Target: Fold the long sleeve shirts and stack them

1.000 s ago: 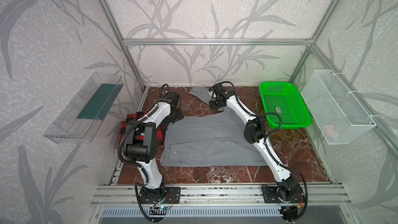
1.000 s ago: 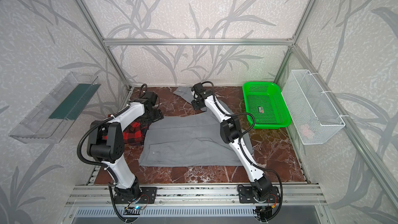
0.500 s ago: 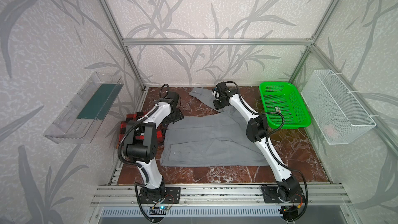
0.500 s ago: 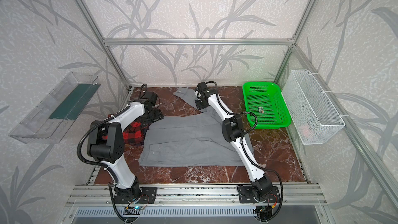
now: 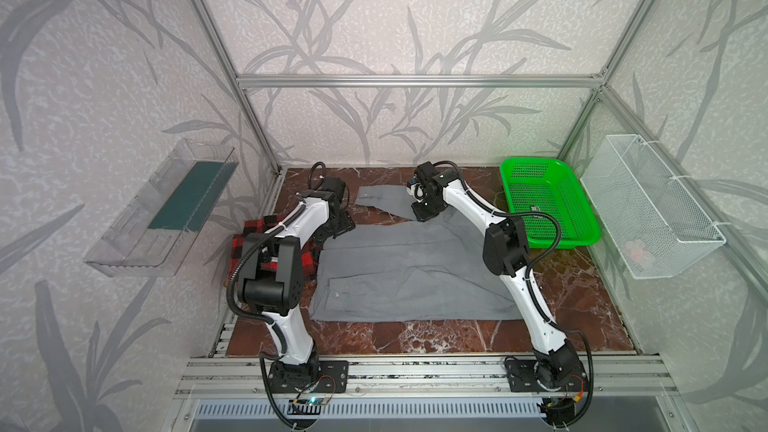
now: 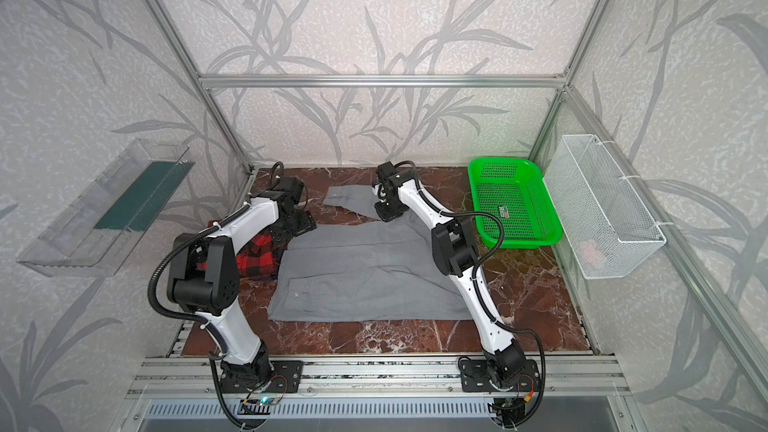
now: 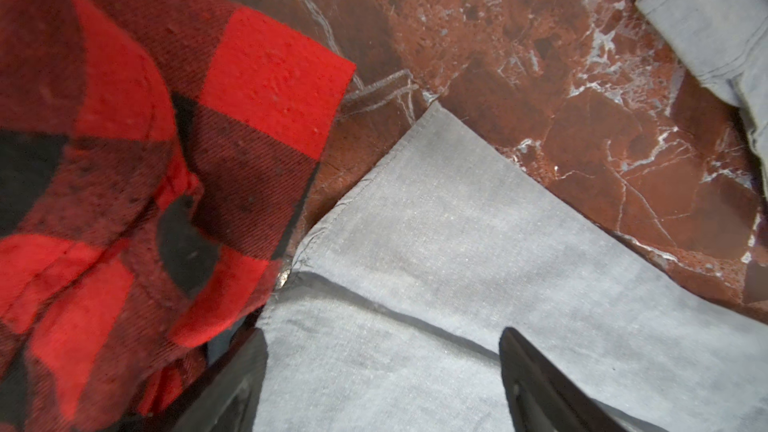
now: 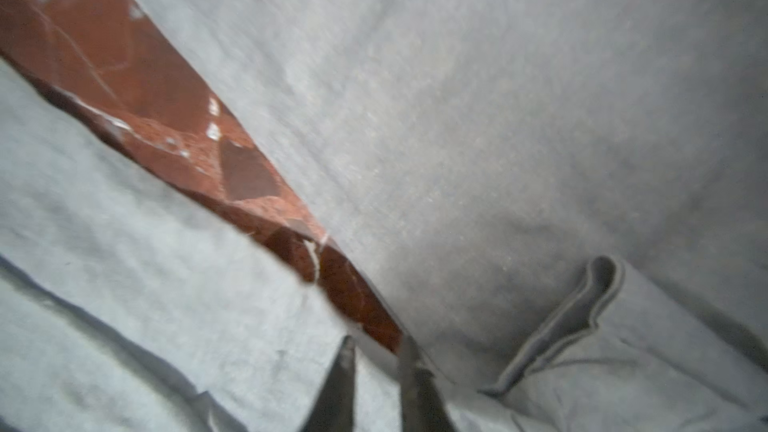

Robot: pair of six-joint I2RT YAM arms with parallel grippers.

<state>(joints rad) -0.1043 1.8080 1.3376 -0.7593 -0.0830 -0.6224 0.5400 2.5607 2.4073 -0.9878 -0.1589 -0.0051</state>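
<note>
In both top views the grey shirt point(image 5: 399, 272) lies spread flat, a broad soft rectangle on the veined red-brown marble table point(image 5: 573, 297). Its near hem is straight and one sleeve point(image 5: 382, 197) angles off toward the back wall. The plaid shirt point(image 6: 255, 257), fuzzy red-and-black flannel, sits bunched just beside the grey shirt's left edge, partly hidden under the left arm point(image 5: 299, 222). The left gripper point(image 5: 338, 224) hangs over the grey shirt's far left corner; the right gripper point(image 5: 419, 214) sits where the sleeve meets the body. Bare marble runs along the front and the right. The green basket point(image 5: 582, 226), perforated plastic, holds one small tag point(image 5: 536, 208). The white wire basket point(image 5: 665, 218) on the right wall holds something pale pink, too small to name. The clear tray point(image 5: 137, 234) on the left wall holds a dark green sheet point(image 5: 191, 193). In the left wrist view the left gripper's black fingers point(image 7: 232, 388) are spread wide over fine-woven grey cloth with a stitched hem, gripping nothing, and the flannel touches that hem. In the blurred right wrist view the right gripper's fingertips point(image 8: 345, 367) stand close, a thin slit between them, at the cloth's edge beside a wedge of marble. I cannot tell whether they pinch it.
</note>
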